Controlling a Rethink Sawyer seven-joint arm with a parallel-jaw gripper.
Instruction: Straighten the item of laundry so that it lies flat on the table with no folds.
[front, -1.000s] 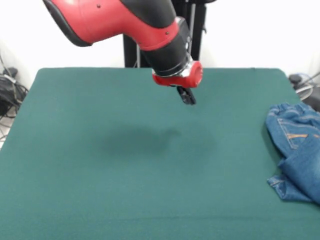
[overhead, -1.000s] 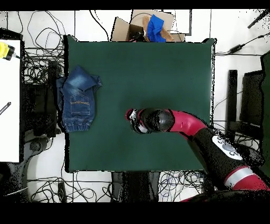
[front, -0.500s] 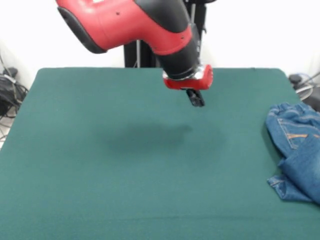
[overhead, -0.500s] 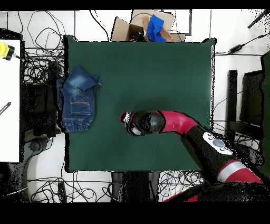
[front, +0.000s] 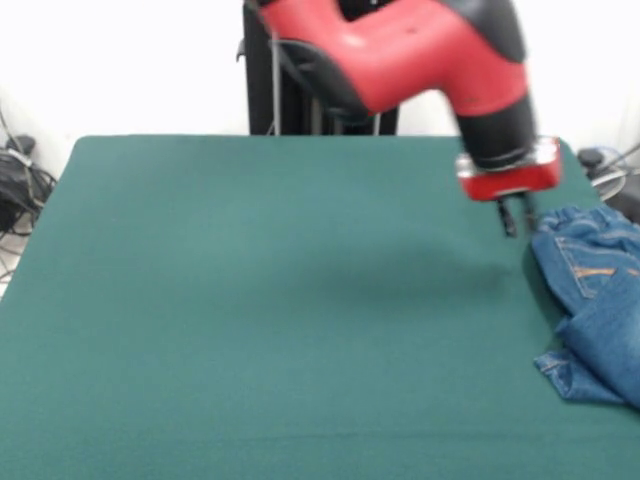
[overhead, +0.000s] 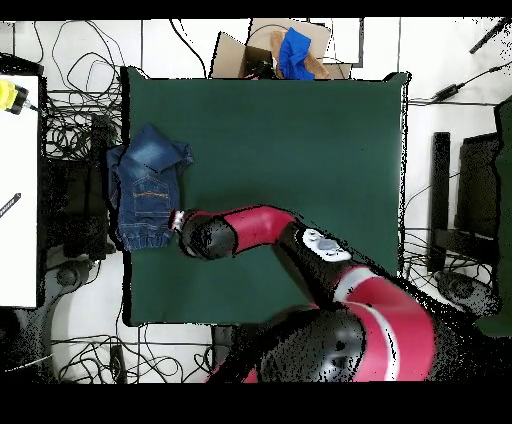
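Front view has the tool (front: 510, 218) hanging just off the counter's (front: 250, 300) green cloth, with the small pair of blue denim jeans (front: 592, 300) lying just beside it, toward the right edge of the picture and a little nearer the camera. The tool's two dark tips show below the red wrist, holding nothing, and I can make out from here that they are slightly spread. From overhead the tool (overhead: 180, 222) sits right at the edge of the jeans (overhead: 147, 197) close to the gathered end, and the garment lies off to the picture's left and upward from it, hugging the counter's (overhead: 300, 150) side edge and partly hanging over it. Its long axis runs along that counter edge, so the tool is meeting it near one end rather than at the middle. The denim is bunched and folded over itself, not flat. I'd judge the coming move turns on this: the cloth lies away from the arm's reach side, so any pull would have to draw it inward, onto open counter.
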